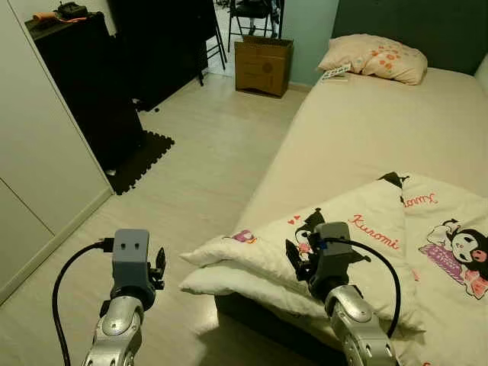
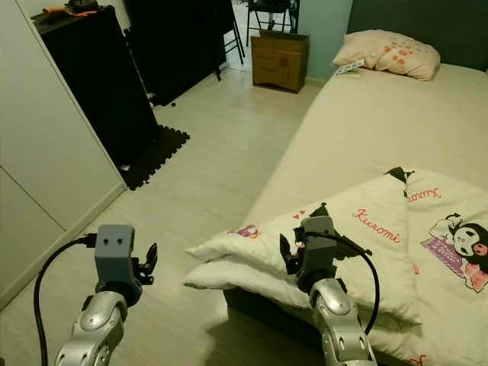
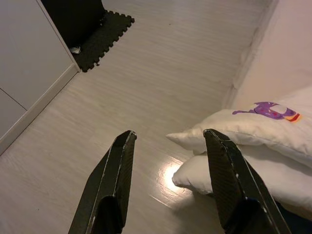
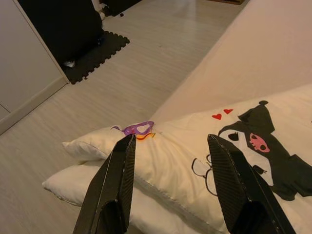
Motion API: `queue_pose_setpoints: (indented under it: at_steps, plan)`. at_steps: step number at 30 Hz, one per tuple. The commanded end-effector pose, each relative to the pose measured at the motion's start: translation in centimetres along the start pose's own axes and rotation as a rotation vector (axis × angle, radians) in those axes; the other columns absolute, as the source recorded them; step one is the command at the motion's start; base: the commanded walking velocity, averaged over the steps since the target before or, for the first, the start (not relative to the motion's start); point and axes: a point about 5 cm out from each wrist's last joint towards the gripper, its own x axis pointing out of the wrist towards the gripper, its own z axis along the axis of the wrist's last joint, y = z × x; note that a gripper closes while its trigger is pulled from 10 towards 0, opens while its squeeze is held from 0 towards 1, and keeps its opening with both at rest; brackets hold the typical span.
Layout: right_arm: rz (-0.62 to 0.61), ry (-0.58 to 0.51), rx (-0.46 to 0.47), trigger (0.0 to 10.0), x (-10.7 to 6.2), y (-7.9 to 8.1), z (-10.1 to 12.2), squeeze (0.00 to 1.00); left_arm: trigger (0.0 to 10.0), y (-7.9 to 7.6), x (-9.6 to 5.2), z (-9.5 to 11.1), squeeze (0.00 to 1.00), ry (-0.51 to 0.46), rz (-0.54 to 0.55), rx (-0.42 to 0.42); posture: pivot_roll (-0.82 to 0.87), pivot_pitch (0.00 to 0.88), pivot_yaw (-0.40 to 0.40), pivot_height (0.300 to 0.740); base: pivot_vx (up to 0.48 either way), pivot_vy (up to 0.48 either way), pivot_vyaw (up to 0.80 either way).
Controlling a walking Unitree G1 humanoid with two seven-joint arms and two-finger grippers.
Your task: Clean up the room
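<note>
Now both our grippers, left gripper [image 3: 168, 161] and right gripper [image 4: 170, 165], gape empty; the folded duvet [image 1: 358, 244] overhanging the bed [image 1: 366, 130] edge may, perhaps, slide floorward if tugged.

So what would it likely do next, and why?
Probably lower the right gripper onto the folded comforter and grip its corner. Both corners hang off the bed edge over the floor, and its fingers are open just above the fabric.

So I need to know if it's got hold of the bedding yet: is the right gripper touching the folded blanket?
Apart. In the right wrist view the right gripper hovers open above the blanket, with nothing between its fingers.
</note>
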Motion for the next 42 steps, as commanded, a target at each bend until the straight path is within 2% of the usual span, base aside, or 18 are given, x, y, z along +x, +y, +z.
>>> queue_pose_setpoints:
  at_steps: [1,5,27,32,42]
  plan:
    - [-0.004,0.010,0.005,10.0,-0.1,-0.1,-0.3,0.00,10.0,0.3,-0.1,-0.6,0.00,0.032,0.015,0.009,-0.06,0.149,0.038,0.733,0.000,-0.480,0.00]
    - [-0.006,0.009,0.005,10.0,-0.1,-0.2,-0.3,0.00,10.0,0.3,0.0,-0.7,0.00,0.043,0.025,-0.009,-0.06,0.150,0.037,0.733,0.000,-0.240,0.00]
    - [-0.015,0.009,0.004,10.0,0.1,-0.3,-0.1,0.00,10.0,0.7,-0.2,-0.8,0.00,0.035,0.026,0.014,-0.06,0.145,0.030,0.733,0.000,0.000,0.00]
    - [-0.100,0.057,0.002,10.0,0.7,-1.1,-0.5,0.00,10.0,0.8,0.0,-0.7,0.00,0.036,0.004,0.046,-0.06,0.143,0.031,0.733,0.000,0.000,0.00]
    - [-0.082,0.071,0.026,10.0,2.1,-0.5,0.0,0.00,10.0,0.8,0.5,-0.4,0.00,0.030,-0.003,0.049,-0.06,0.135,0.035,0.733,0.000,0.000,0.00]
